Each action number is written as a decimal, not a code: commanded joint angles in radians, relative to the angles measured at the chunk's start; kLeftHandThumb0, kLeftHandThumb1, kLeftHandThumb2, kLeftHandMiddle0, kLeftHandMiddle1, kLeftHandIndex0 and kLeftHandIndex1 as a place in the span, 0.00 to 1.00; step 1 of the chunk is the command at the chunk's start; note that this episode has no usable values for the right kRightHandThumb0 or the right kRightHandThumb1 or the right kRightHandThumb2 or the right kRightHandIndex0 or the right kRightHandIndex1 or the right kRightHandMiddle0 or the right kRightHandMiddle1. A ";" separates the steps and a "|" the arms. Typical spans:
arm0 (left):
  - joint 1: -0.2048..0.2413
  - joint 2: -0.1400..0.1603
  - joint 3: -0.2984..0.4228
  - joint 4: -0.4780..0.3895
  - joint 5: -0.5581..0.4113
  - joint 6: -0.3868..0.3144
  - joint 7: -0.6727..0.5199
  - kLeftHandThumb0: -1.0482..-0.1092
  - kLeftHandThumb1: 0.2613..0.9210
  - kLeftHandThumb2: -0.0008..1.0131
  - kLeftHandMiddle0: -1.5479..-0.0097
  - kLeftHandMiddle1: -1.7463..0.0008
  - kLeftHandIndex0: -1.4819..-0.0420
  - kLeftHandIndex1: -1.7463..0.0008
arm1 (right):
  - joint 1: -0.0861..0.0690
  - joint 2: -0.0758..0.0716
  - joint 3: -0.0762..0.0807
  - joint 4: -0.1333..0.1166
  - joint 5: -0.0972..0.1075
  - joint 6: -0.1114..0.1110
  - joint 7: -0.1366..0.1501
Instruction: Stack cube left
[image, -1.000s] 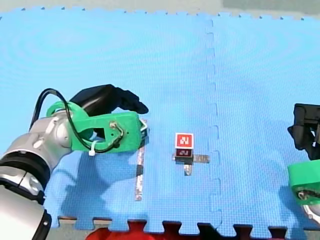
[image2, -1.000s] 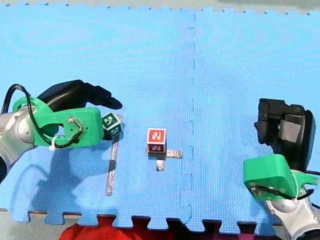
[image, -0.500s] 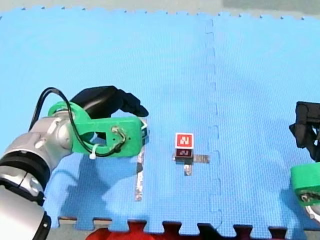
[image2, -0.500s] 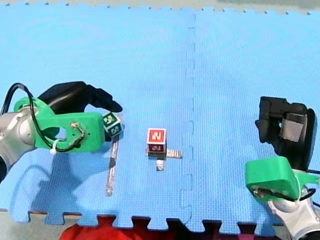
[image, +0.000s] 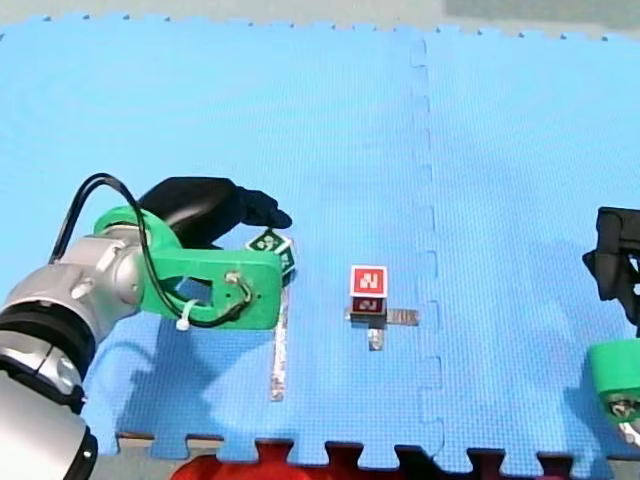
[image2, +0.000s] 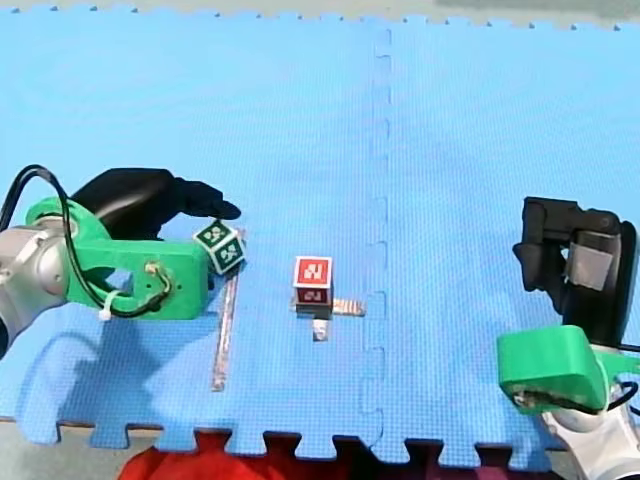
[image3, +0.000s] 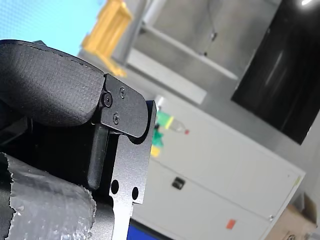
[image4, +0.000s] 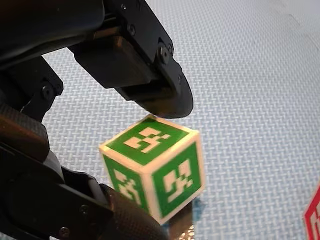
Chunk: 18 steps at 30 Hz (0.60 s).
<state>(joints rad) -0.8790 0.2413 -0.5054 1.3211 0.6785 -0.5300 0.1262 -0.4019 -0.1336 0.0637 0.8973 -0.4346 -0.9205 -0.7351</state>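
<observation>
Blue foam mat (image: 300, 120) covers the whole work surface. The left hand (image: 205, 205) grasps a green cube (image2: 220, 247). In the second wrist view one black fingertip (image4: 165, 95) presses the cube's upper corner. Another finger (image4: 125, 215) props it from below. The cube sits tilted between them, pinched at corners and edges, not on flat faces. It appears to hang just clear of the mat.

Beyond the fingertips, well apart from them, a red cube (image: 368, 281) stands upright on a small cross of grey tape (image: 400, 318). A long grey tape strip (image: 279, 345) lies on the mat between the fingers and that cube.

The right hand (image2: 570, 265) is far off at the mat's other side and holds nothing. I cannot tell whether it is clenched or released.

The main risk, as I judge it, is this corner grip. The green cube could twist or slip out on its way across. If it arrives tilted, it would land on an edge, slide off, or knock the red cube from its tape. A low approach could let the fingers clip the red cube sideways.
</observation>
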 joint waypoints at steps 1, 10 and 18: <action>-0.004 0.003 -0.003 0.002 0.002 0.005 0.009 0.38 0.71 0.00 0.38 0.00 0.47 0.97 | 0.004 -0.001 -0.005 -0.005 0.007 -0.001 0.004; 0.019 -0.004 -0.012 -0.001 0.014 -0.013 0.140 0.76 0.78 0.01 0.38 0.00 0.10 0.93 | 0.004 0.003 -0.018 -0.005 0.026 -0.028 0.027; 0.015 0.005 -0.031 -0.001 0.038 -0.030 0.203 0.71 0.79 0.01 0.38 0.00 0.14 0.96 | 0.006 0.007 -0.028 -0.008 0.032 -0.043 0.042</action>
<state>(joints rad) -0.8622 0.2390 -0.5308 1.3203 0.7100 -0.5533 0.3135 -0.4000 -0.1253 0.0404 0.8931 -0.4095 -0.9579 -0.6948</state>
